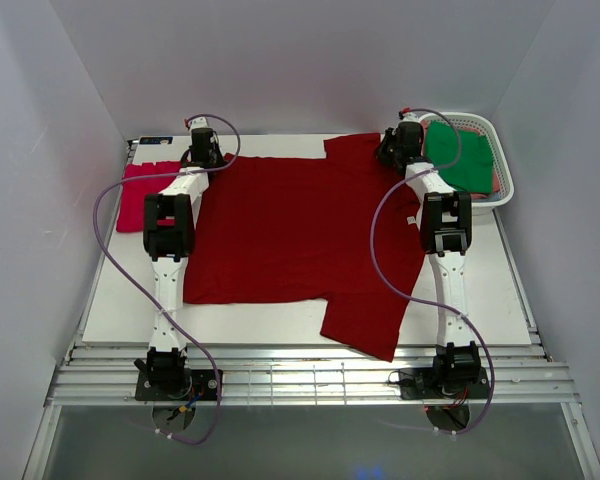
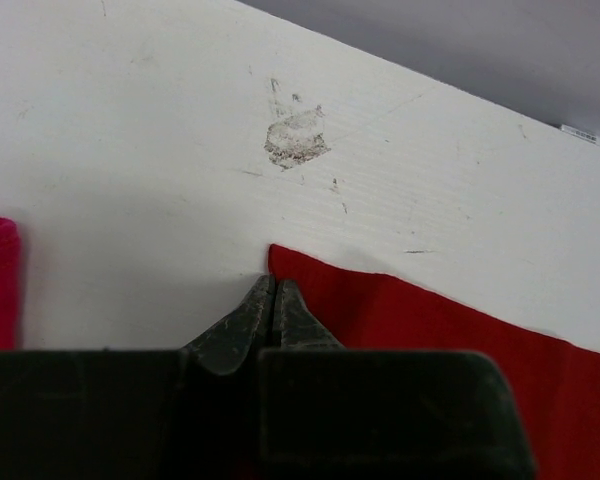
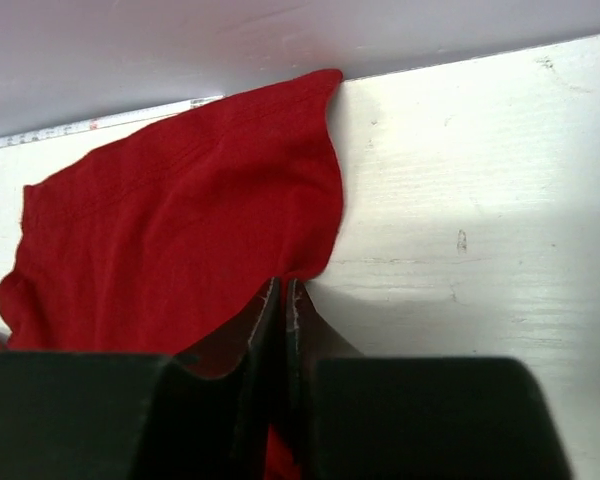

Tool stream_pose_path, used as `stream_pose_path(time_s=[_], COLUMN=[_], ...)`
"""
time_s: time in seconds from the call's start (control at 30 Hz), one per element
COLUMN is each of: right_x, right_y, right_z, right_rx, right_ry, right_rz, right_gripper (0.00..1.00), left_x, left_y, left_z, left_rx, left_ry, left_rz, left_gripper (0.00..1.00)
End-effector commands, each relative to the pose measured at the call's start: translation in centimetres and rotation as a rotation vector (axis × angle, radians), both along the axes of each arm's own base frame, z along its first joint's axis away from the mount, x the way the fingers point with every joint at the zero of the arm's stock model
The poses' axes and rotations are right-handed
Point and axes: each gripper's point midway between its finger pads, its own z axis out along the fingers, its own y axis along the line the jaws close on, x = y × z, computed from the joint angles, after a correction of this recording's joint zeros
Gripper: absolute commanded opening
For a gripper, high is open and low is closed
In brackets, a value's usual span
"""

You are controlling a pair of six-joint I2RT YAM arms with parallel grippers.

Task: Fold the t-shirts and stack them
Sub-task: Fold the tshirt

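Our left pincer and right pincer clamp the dark red t-shirt along its far edge; we should lift both evenly to fold it square

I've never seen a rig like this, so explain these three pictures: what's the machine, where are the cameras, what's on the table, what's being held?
Two robot arms are bolted at the near edge of a white table. The wide picture looks down from above and behind them; each close-up comes from a camera on one wrist. A dark red t-shirt lies spread out, a pinkish-red shirt sits far left, and a green shirt lies in a white basket far right. The left end effector is shut on a far corner of the dark red t-shirt; the right end effector pinches its far sleeve.
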Motion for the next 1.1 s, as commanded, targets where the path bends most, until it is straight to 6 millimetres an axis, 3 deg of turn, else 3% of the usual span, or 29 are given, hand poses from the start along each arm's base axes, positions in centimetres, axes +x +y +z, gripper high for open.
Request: stream_pose_path(time_s=[0.0, 0.07, 0.27, 0.3, 0.4, 0.5, 0.53, 0.57, 0.63, 0.67, 0.73, 0.77, 0.87, 0.93, 0.97, 1.0, 1.07], right_x=[0.7, 0.6, 0.1, -0.1, -1.1, -2.3, -2.7, -3.4, -4.4, -5.2, -6.2, -6.7, -8.5, -10.0, -10.5, -11.1, -12.3], right_y=[1.1, 1.0, 1.5, 1.6, 1.7, 1.7, 1.7, 1.7, 1.8, 1.9, 2.1, 2.1, 2.1, 2.0, 1.9, 1.8, 1.7], right_z=[6.0, 8.2, 11.9, 13.2, 14.2, 13.9, 13.9, 12.6, 13.1, 12.0, 12.1, 11.7, 10.9, 10.7, 10.3, 11.2, 10.4], right_rx=[-0.012, -0.008, -0.006, -0.007, -0.026, -0.048, -0.054, -0.063, -0.08, -0.086, -0.112, -0.12, -0.14, -0.149, -0.157, -0.159, -0.166], right_ry=[-0.138, -0.184, -0.252, -0.271, -0.269, -0.232, -0.226, -0.192, -0.185, -0.155, -0.129, -0.113, -0.066, -0.045, -0.031, -0.038, -0.009], right_rz=[0.027, 0.023, 0.058, 0.065, 0.084, 0.098, 0.102, 0.109, 0.121, 0.13, 0.148, 0.154, 0.17, 0.177, 0.179, 0.18, 0.185], right_gripper=[0.09, 0.08, 0.08, 0.08, 0.08, 0.08, 0.08, 0.08, 0.08, 0.08, 0.08, 0.08, 0.08, 0.08, 0.08, 0.08, 0.08], left_x=[1.0, 1.3, 1.6, 1.6, 1.6, 1.1, 0.6, 0.3, -0.4, -1.2, -2.0, -2.9, -3.4, -4.2, -4.4, -4.8, -5.1], left_y=[-0.9, -1.0, -0.1, 0.1, 0.9, 1.3, 1.4, 1.5, 1.8, 2.0, 2.3, 2.5, 2.7, 2.8, 2.7, 2.8, 2.8], left_z=[5.4, 6.4, 8.7, 9.0, 9.4, 9.4, 8.3, 8.1, 8.6, 7.1, 8.1, 6.9, 8.2, 7.6, 8.6, 8.1, 8.4], left_rx=[-0.01, -0.023, -0.026, -0.026, -0.025, -0.019, -0.012, -0.009, 0.001, 0.008, 0.017, 0.023, 0.018, 0.012, -0.001, -0.004, -0.012], left_ry=[-0.087, -0.107, -0.143, -0.146, -0.149, -0.137, -0.112, -0.105, -0.108, -0.084, -0.094, -0.066, -0.099, -0.085, -0.104, -0.094, -0.101], left_rz=[-0.007, -0.005, 0.023, 0.026, 0.038, 0.037, 0.04, 0.042, 0.053, 0.057, 0.074, 0.077, 0.08, 0.083, 0.085, 0.086, 0.084], left_gripper=[0.0, 0.0, 0.0, 0.0, 0.0, 0.0, 0.0, 0.0, 0.0, 0.0, 0.0, 0.0, 0.0, 0.0, 0.0, 0.0, 0.0])
